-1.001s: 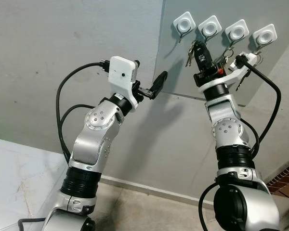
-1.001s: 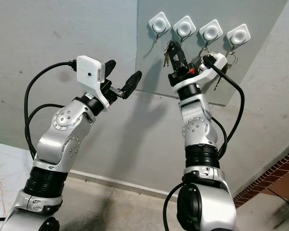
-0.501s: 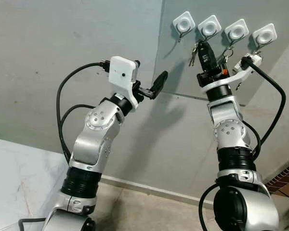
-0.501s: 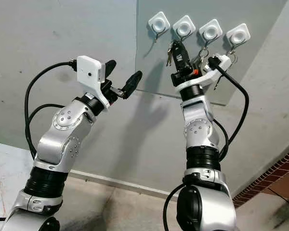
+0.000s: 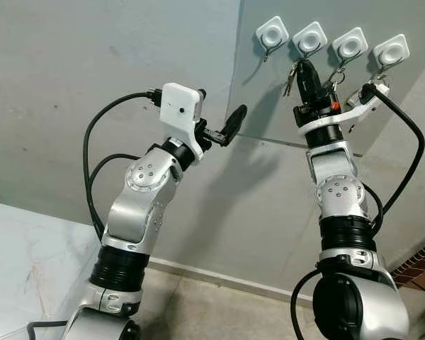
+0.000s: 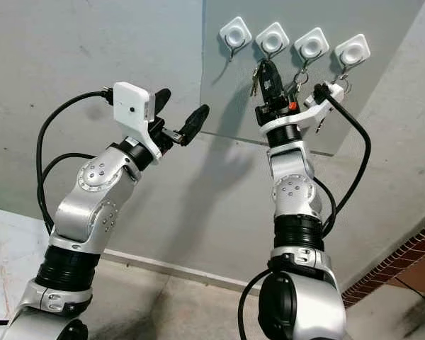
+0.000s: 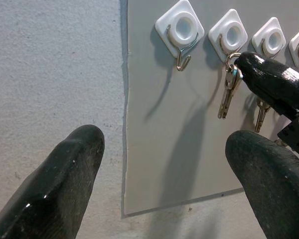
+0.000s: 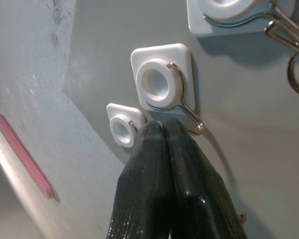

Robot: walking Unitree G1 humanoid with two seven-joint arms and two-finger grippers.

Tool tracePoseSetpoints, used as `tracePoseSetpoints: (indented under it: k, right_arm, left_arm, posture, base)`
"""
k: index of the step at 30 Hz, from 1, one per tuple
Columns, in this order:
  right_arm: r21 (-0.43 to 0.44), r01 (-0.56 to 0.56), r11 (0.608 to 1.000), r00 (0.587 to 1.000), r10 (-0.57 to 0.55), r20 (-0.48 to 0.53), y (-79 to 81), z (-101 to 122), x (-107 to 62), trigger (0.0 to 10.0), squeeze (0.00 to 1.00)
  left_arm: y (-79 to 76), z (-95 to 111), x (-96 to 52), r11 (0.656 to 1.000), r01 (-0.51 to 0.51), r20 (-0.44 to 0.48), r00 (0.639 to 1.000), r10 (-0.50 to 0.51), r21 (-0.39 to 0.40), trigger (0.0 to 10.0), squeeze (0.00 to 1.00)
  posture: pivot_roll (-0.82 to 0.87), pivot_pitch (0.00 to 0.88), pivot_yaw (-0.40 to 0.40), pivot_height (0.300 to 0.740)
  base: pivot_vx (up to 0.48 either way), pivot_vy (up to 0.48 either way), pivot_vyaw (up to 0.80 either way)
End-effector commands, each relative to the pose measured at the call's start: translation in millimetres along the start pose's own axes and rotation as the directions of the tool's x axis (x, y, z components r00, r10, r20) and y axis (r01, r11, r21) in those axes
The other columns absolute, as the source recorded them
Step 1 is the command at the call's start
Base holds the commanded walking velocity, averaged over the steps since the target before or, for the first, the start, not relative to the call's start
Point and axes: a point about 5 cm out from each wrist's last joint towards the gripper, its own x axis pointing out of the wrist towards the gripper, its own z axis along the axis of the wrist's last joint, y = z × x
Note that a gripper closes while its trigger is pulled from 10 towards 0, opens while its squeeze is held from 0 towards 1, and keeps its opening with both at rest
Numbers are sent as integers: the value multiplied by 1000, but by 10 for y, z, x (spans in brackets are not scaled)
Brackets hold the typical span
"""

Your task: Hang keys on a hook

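Four white hooks sit in a row on a grey panel (image 5: 269, 99). My right gripper (image 5: 303, 68) is raised to the second hook (image 5: 310, 37), shut on a bunch of keys (image 5: 290, 73). In the left wrist view the key ring (image 7: 232, 59) sits at that hook's wire (image 7: 232, 36) and the keys (image 7: 226, 94) dangle below. I cannot tell whether the ring is over the wire. In the right wrist view my closed fingertips (image 8: 164, 130) lie just under this hook (image 8: 162, 82). My left gripper (image 5: 219, 106) is held up open, left of the panel. The first hook (image 5: 271, 33) is bare.
Other keys hang from the third hook (image 5: 350, 44) and the fourth hook (image 5: 390, 51). The panel's left edge (image 7: 125, 124) meets rough grey wall. A white surface (image 5: 21, 248) lies low on the left and brick flooring (image 5: 421, 258) low on the right.
My right gripper has moved slightly sideways with the keys, still up at the second hook. The left arm has stayed in place.
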Motion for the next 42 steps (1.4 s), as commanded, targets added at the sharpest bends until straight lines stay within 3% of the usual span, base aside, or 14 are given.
tracePoseSetpoints:
  k: [1,18,23,42]
  right_arm:
    - [26,5,1000,999,-6,52,12,102,34,10000,0]
    - [37,-88,995,996,87,26,140,64,47,10000,0]
    - [-30,-111,993,992,109,-58,169,-48,23,10000,0]
    - [37,-105,994,994,105,-9,163,-4,-27,10000,0]
  left_arm:
    - [-23,91,21,1000,13,25,1000,-13,14,10000,0]
    - [-16,90,18,1000,5,24,1000,-6,13,10000,0]
    - [-13,95,19,1000,3,24,1000,-3,10,10000,0]
    - [-10,92,8,1000,-2,24,1000,2,-1,10000,0]
  posture:
    - [-5,26,-37,740]
    - [-3,29,-39,740]
    - [-3,34,-40,740]
    - [-3,38,-39,740]
  base:
    - [0,0,0]
    - [0,0,0]
    - [0,0,0]
    - [0,0,0]
